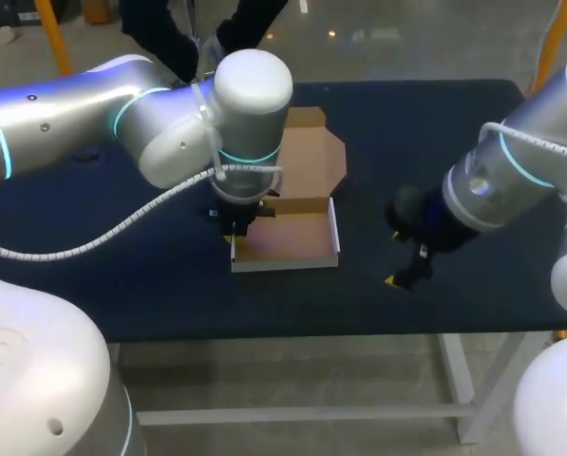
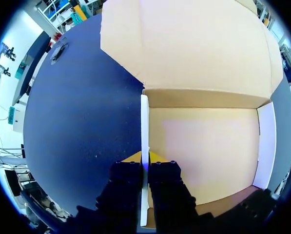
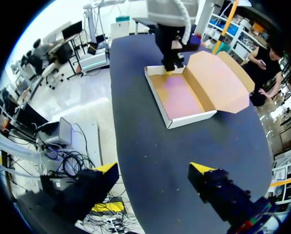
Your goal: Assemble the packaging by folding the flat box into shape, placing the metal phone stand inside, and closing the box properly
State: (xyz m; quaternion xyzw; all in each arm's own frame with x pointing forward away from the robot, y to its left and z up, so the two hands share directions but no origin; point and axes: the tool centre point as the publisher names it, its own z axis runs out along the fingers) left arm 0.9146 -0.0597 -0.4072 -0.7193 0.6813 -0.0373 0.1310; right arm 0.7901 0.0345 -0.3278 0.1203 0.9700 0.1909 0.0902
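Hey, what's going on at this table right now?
The left gripper is shut on a side wall of the cardboard box, which is folded into an open tray with its lid lying flat behind. The right gripper hangs open over the table beside it, holding nothing. The box is empty.

Open box point(image 1: 292, 242) on the dark tabletop point(image 1: 406, 123), one arm at it.
The left jaws sit at the box's left wall, with its lid point(image 1: 311, 157) lying open behind. The right jaws are well apart, to the box's right.
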